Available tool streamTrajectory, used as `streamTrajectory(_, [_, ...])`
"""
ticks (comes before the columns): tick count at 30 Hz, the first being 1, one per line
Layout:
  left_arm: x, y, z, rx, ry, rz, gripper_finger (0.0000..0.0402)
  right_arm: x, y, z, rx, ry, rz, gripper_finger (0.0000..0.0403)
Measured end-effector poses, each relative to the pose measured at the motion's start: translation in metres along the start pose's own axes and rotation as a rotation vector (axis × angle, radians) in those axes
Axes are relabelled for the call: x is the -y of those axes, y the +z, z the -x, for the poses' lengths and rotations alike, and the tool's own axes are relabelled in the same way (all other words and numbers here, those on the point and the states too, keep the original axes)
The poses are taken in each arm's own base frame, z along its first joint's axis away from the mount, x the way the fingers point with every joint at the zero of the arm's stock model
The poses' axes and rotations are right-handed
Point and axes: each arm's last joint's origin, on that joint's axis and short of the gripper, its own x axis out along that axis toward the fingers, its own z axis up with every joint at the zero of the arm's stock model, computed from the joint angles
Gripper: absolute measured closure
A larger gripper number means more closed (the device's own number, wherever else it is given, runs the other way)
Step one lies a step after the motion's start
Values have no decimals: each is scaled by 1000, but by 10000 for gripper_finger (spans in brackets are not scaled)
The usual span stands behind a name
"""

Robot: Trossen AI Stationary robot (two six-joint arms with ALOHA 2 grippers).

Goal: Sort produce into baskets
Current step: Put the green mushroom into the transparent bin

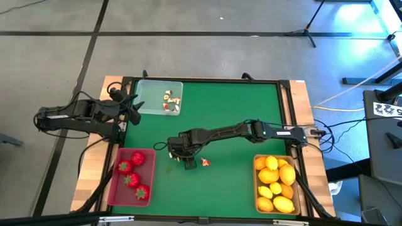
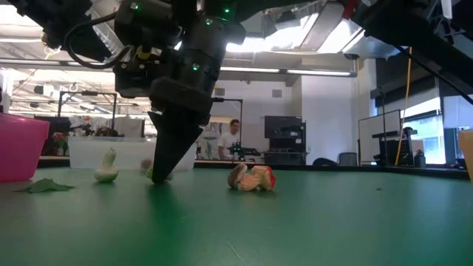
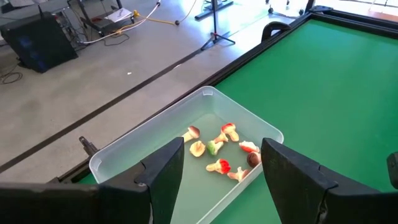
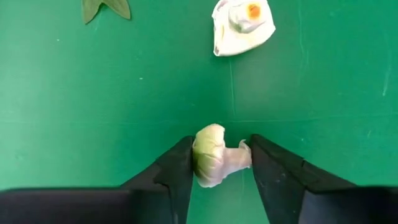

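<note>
My right gripper [image 1: 188, 163] points down at the middle of the green table, shut on a small white-and-green mushroom-shaped bit [image 4: 214, 155]. Beside it lie another white bit [image 4: 242, 25], a green leaf [image 4: 106, 7] and a red-and-white bit [image 1: 205, 162]. My left gripper [image 3: 217, 186] is open and empty, above the left edge of the clear tray [image 1: 146, 88], which holds several white-and-red bits [image 3: 221, 149]. The red tray [image 1: 151, 179] holds strawberries. The tan tray [image 1: 257, 188] holds lemons and orange fruit. My right gripper pinches the mushroom-shaped bit end to end between its two fingers: one finger on the rounded cap [image 4: 202, 155], the other on the stem end [image 4: 244, 155]. The fingers come from above, pointing down. In the low view the bit [image 2: 157, 174] sits at the fingertips, at table level.
The red tray stands at the near left, the tan tray at the near right, the clear tray at the far left. A raised black rim [image 1: 286, 113] runs round the green table. People and desks show in the room beyond the table.
</note>
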Motion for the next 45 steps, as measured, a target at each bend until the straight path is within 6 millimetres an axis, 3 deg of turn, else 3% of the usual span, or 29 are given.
streamTrajectory(8, [0,0,0,0,-1,0,192,3,-1,9,-11,-2,21,268])
streamTrajectory(13, [0,0,0,0,0,0,192,21,-1,24,10,-44,18,269])
streamTrajectory(22, [0,0,0,0,0,-1,192,85,3,66,195,-131,-60,269])
streamTrajectory(37, [0,0,0,0,0,0,192,203,1,106,626,-416,-244,269])
streamTrajectory(45, [0,0,0,0,0,-1,192,233,-11,100,669,-454,-367,269])
